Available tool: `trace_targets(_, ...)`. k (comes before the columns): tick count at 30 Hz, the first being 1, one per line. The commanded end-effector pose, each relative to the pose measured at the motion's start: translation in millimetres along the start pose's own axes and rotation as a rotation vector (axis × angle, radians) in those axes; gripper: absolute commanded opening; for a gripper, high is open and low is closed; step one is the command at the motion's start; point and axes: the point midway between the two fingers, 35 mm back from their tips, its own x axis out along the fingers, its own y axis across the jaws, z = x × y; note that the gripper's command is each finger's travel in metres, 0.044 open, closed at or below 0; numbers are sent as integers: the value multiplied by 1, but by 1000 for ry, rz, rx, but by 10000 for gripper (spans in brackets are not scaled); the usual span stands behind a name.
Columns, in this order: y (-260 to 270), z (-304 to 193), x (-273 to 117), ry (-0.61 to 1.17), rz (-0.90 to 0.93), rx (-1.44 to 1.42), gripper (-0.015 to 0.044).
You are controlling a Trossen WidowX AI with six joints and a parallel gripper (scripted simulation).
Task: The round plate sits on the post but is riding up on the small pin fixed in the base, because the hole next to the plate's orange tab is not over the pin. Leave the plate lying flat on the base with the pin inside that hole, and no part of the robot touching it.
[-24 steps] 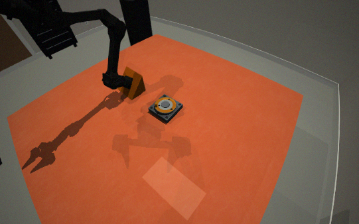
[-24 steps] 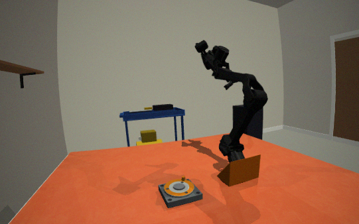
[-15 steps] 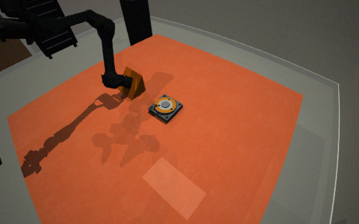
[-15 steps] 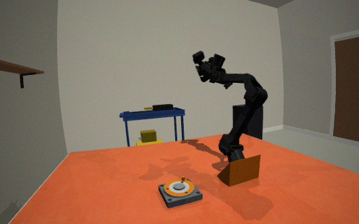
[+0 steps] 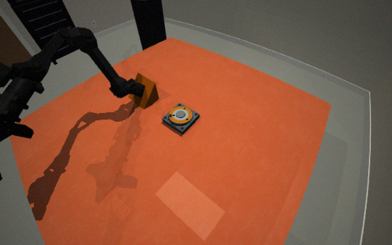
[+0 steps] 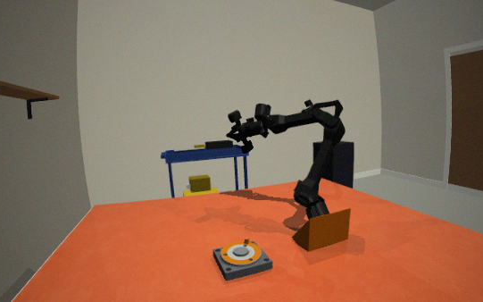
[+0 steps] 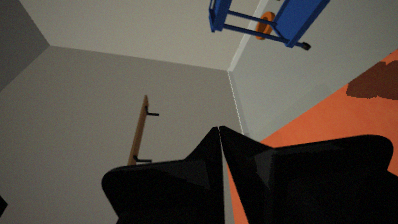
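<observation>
The plate [image 6: 240, 253] sits on the grey base [image 6: 243, 264], beside the orange wedge [image 6: 323, 230]; the gripper [image 6: 246, 145] hangs high up, well away from the wedge, fully closed and empty.

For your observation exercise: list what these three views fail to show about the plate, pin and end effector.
- Pin and hole: top and exterior views, too small on the plate to tell alignment.
- Plate tilt: exterior view, too small.
- Plate and base: absent from wrist view, which faces the wall.
- End effector: shut, empty; in top view, cut off by the left edge.
</observation>
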Motion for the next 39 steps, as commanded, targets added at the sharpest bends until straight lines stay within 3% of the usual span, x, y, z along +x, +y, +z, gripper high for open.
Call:
trace_targets(1, -23, -56, 19, 175, -86, 12, 0)
trace_targets(5, -44, -136, 28, 421, -191, 7, 0)
trace_targets(11, -56, -229, 10, 707, -281, -46, 0)
trace_targets(16, -58, -320, -40, 1018, -336, -163, 0)
trace_targets(18, -58, -334, -50, 1069, -342, -197, 0)
trace_targets(23, -66, -400, -130, 1370, -369, -480, 0)
trace_targets(27, -76, -420, -174, 1499, -381, -679, 0)
trace_targets(32, -102, -430, -258, 1673, -354, -1211, 0)
trace_targets(39, -118, -414, -302, 1669, -254, -1747, 0)
